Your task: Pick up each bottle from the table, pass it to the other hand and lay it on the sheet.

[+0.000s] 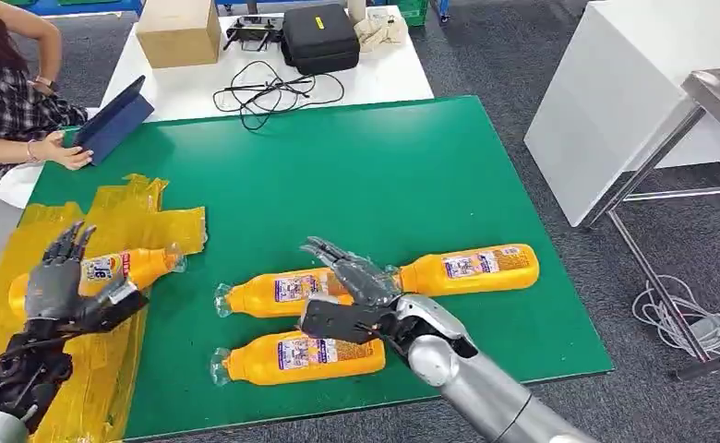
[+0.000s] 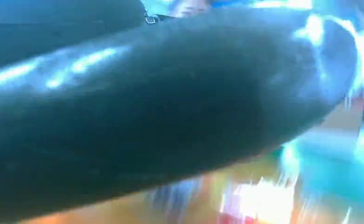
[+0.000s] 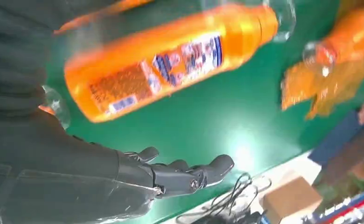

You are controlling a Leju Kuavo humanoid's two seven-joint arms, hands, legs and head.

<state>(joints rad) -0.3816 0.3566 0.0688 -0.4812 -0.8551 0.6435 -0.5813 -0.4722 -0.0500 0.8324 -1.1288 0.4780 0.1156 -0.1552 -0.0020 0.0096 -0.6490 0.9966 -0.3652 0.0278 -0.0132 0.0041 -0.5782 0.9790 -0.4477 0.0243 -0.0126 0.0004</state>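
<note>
Bottles lie orange on the green table [image 1: 412, 157] — three at lower centre of my head view, a fourth [image 1: 121, 269] on the yellow sheet [image 1: 139, 217] at lower left. My left hand [image 1: 61, 281] hovers over that fourth one, fingers spread, gripping nothing. My right hand [image 1: 352, 286] is stretched flat and empty above the middle bottle [image 1: 273, 293], with another [image 1: 472, 268] right of it and one [image 1: 296, 358] below.

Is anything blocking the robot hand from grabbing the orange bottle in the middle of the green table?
Nothing visible blocks it. The right robot hand hovers open just above the orange plastic bottle lying on the green table mat, with only air between them. Two more bottles lie nearby, to either side.
</note>
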